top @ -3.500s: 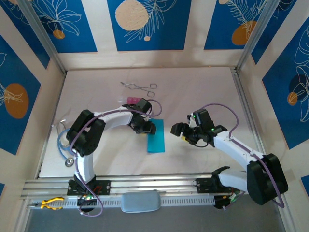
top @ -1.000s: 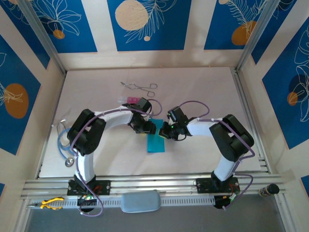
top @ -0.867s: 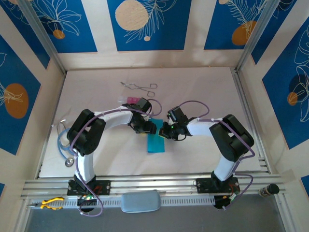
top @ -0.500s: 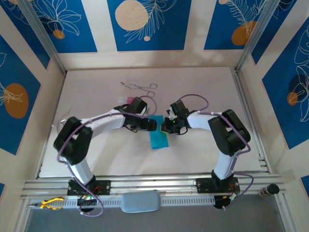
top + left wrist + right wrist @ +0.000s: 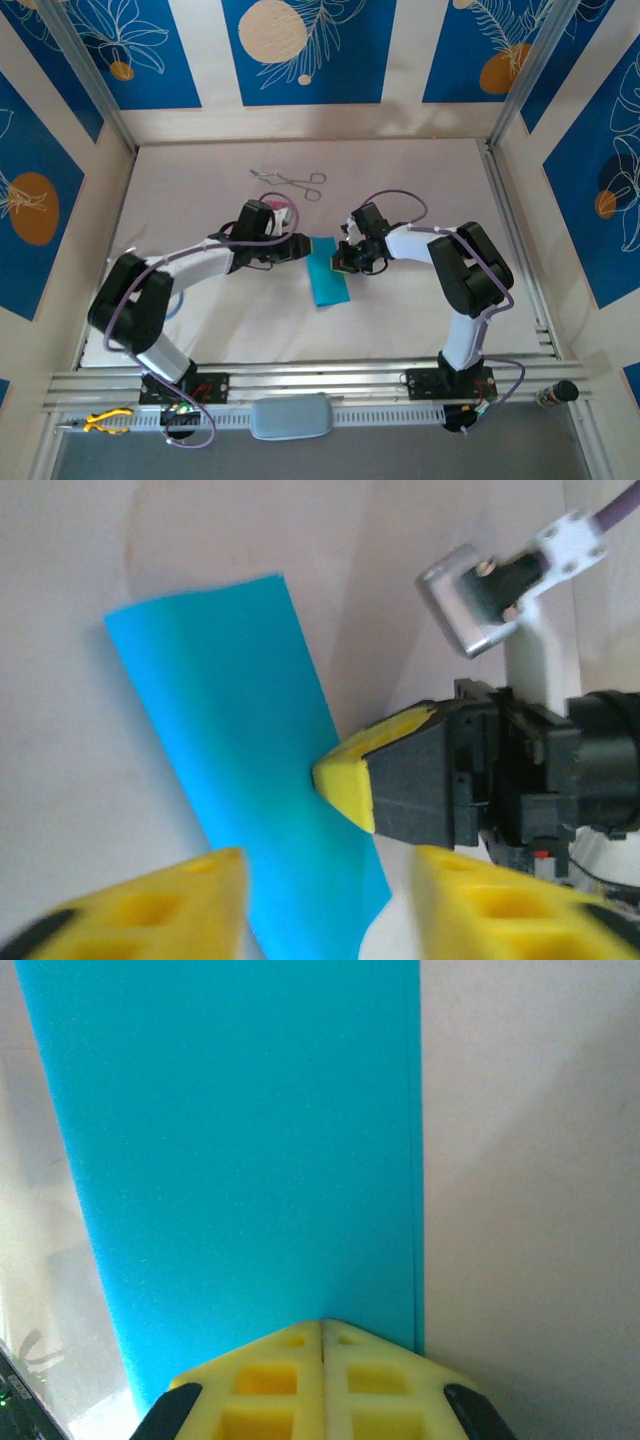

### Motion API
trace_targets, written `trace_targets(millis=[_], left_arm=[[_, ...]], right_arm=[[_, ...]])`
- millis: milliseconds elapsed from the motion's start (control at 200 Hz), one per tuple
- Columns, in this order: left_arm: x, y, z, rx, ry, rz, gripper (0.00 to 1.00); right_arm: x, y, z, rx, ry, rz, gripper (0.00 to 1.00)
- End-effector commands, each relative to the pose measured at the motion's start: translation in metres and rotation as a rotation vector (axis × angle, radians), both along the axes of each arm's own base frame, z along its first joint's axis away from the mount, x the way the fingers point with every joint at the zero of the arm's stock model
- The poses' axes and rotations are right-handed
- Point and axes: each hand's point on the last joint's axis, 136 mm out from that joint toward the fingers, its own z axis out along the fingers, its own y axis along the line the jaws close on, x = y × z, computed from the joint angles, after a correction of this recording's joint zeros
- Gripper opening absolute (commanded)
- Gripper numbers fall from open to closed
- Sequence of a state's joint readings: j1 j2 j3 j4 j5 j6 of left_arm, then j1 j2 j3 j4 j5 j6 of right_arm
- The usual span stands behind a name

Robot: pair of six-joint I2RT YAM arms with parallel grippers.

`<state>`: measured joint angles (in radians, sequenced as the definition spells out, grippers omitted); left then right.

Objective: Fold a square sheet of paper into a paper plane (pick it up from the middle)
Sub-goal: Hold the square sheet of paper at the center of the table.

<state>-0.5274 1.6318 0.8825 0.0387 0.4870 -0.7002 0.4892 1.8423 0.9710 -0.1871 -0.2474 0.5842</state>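
The square sheet of paper (image 5: 327, 273), cyan-blue, lies flat on the table folded into a long narrow rectangle. My right gripper (image 5: 341, 262) is shut, its joined yellow tip (image 5: 322, 1328) pressing down on the paper (image 5: 240, 1150) near its long right edge. In the left wrist view that same tip (image 5: 345, 780) rests on the paper (image 5: 230, 750). My left gripper (image 5: 303, 247) hovers near the strip's far left corner. Its fingers (image 5: 150, 910) stand apart, open, and nothing lies in the gap of the left gripper (image 5: 325, 905).
Metal forceps (image 5: 290, 180) lie farther back on the table. A small pink block (image 5: 284, 207) sits just behind the left wrist. Yellow-handled pliers (image 5: 100, 422) rest on the front rail. Both forearms meet over the table's middle, between patterned walls.
The left arm has raised its gripper. Its jaws opened wide, then narrowed. The paper's far end shifted slightly. The right gripper has closed on the paper.
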Motion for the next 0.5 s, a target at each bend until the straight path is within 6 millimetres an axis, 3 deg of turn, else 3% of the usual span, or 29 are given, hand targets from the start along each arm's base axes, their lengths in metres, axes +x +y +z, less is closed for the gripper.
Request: trace_targets(millis=[0,190,495], left_arm=[[-0.002,-0.026,0.007,-0.155,0.087,-0.056,0.25],[0.000,-0.032,-0.003,-0.192,0.097,-0.053,0.03],[-0.005,-0.030,-0.029,-0.149,0.145,-0.054,0.00]], right_arm=[[-0.022,-0.025,-0.033,-0.128,0.109,-0.026,0.00],[-0.023,-0.025,-0.034,-0.133,0.117,-0.043,0.00],[-0.024,-0.026,-0.036,-0.140,0.126,-0.048,0.00]])
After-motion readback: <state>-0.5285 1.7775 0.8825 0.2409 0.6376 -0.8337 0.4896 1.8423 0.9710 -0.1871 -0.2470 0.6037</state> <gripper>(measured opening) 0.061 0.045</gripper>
